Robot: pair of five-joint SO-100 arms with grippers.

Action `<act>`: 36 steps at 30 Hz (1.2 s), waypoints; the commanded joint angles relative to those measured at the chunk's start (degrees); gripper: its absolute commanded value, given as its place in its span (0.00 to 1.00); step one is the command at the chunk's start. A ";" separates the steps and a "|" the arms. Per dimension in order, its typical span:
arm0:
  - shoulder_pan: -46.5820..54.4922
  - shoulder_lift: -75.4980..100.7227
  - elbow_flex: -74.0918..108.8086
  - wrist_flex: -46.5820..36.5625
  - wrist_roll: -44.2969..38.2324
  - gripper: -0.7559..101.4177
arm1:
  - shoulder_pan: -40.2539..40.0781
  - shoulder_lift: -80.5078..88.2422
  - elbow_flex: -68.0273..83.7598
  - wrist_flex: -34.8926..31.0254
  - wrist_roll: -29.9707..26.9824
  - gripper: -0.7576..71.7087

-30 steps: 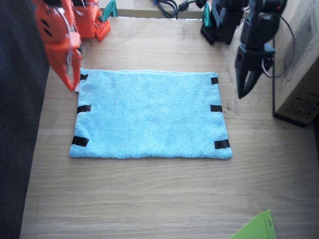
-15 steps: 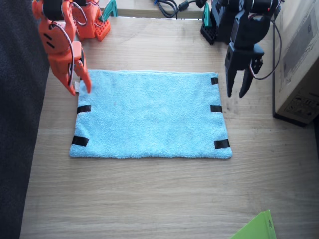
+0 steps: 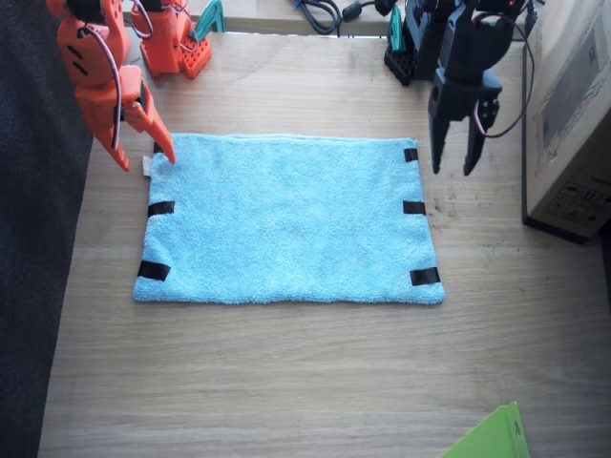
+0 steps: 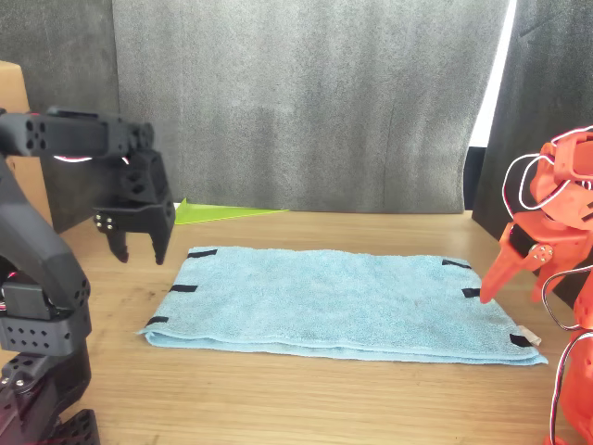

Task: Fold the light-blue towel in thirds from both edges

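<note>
Both grippers, right (image 3: pixel 143 153) and left (image 3: pixel 452 164), hover with fingers spread at opposite edges of the towel (image 3: pixel 286 218) lying flat on the table (image 3: pixel 286 382); next, each should pinch an edge.

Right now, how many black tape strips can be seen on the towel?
6 clearly: three on the light-blue towel's edge near the left gripper, three on the edge by the right gripper.

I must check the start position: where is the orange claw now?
In the fixed view the right arm's orange claw hangs open at the light-blue towel's far left corner, beside the taped edge.
</note>
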 commanded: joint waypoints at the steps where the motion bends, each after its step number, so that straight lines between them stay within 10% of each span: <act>1: -1.14 -0.53 -1.41 1.05 0.18 0.29 | 1.14 -0.88 -0.35 0.09 0.62 0.57; 36: -2.72 -3.60 5.36 -0.70 -2.02 0.29 | 4.57 -4.39 0.00 -1.23 0.79 0.55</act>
